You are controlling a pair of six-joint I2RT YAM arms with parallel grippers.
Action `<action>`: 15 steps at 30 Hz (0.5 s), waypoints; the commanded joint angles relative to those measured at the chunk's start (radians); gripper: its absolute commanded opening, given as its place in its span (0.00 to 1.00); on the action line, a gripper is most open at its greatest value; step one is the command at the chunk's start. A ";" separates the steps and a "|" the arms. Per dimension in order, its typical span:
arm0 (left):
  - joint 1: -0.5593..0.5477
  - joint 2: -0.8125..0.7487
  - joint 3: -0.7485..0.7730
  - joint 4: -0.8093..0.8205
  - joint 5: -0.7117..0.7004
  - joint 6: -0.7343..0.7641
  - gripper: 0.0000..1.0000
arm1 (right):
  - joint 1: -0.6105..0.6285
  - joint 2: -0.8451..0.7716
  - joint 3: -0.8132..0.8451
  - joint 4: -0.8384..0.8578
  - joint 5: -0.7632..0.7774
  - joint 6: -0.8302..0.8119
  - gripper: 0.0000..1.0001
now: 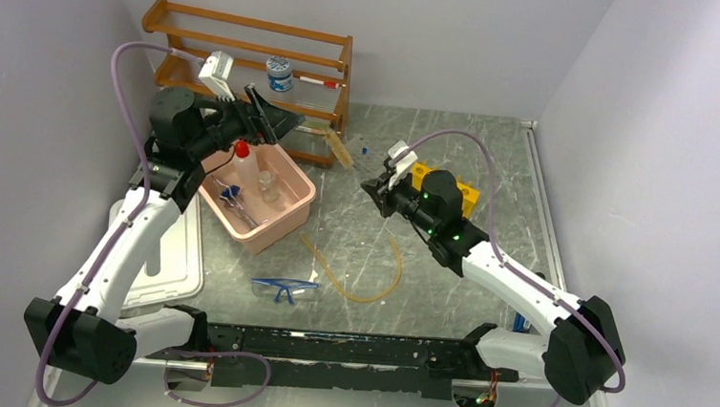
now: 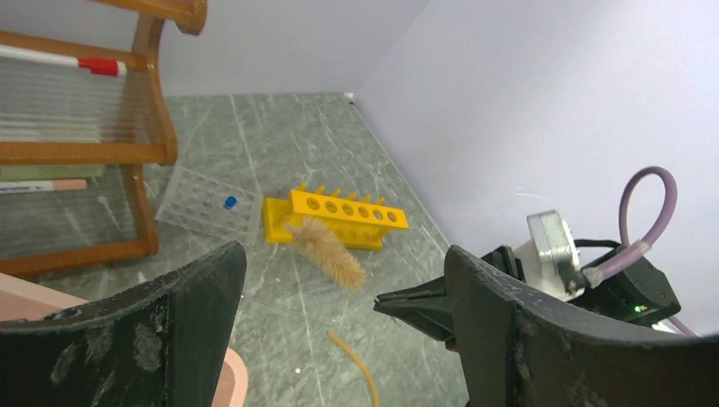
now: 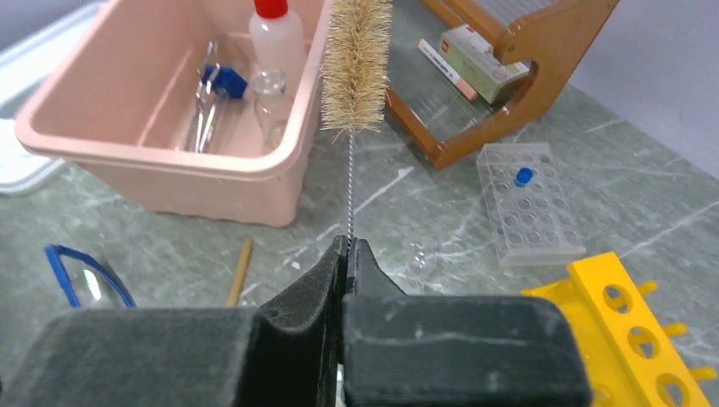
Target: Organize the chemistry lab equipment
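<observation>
Straight ahead of the right end effector (image 3: 348, 244), clamped on its wire stem, juts the bristle brush (image 3: 356, 68).

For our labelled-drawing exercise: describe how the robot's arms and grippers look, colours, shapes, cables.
Both arms, left arm and right arm, have white shells over the long links, with black joint housings and bases. A lilac cable loops along each. Small green lights glow on the right arm's black joint. The fingers are black, wedge-shaped and scuffed.

- I see plain pale walls (image 1: 444, 37) on three sides.
- Grey-green marbled tabletop (image 1: 355, 218), evenly lit.
- A wooden shelf (image 1: 254, 26) stands in the far left corner.
</observation>
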 commanded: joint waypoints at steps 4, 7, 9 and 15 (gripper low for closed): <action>-0.061 0.011 -0.089 0.149 0.064 -0.111 0.89 | -0.002 0.002 0.054 0.241 -0.062 0.350 0.00; -0.105 0.022 -0.104 0.170 0.055 -0.138 0.87 | -0.002 0.035 0.065 0.338 -0.068 0.499 0.00; -0.134 0.031 -0.116 0.184 0.049 -0.160 0.85 | 0.000 0.059 0.081 0.376 -0.076 0.570 0.00; -0.206 0.055 -0.148 0.282 0.040 -0.233 0.69 | 0.004 0.111 0.110 0.450 -0.144 0.672 0.00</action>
